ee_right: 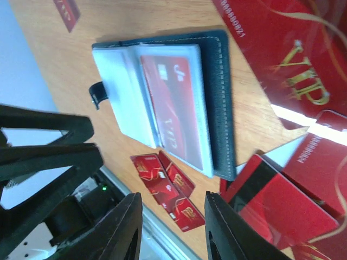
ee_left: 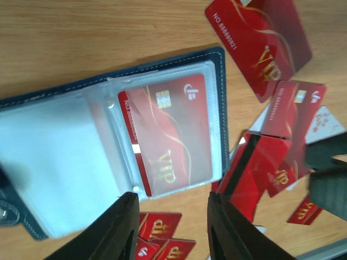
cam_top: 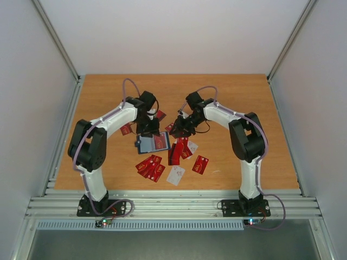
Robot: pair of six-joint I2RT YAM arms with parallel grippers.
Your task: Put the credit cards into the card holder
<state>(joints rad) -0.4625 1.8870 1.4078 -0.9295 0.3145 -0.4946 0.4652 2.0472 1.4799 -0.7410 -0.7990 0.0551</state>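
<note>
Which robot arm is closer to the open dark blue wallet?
Left. The left arm reaches the far edge of the dark blue wallet; the right arm ends farther off, past its right side.

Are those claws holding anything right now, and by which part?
Nothing: both the left claw and right claw stand open and empty near the open navy-blue folding wallet.

Card holder, open, with credit cards loose around it

Holder — dark navy cover with pale stitching, lying flat and spread open, clear plastic sleeves facing up; one red card with a gold chip and "VIP" lettering sits in the top sleeve. Loose cards — mostly red with gold markings: an overlapping cluster just on the holder's near side, a white card beside that cluster, more red ones overlapping to the holder's right, one of them showing a black stripe.
</note>
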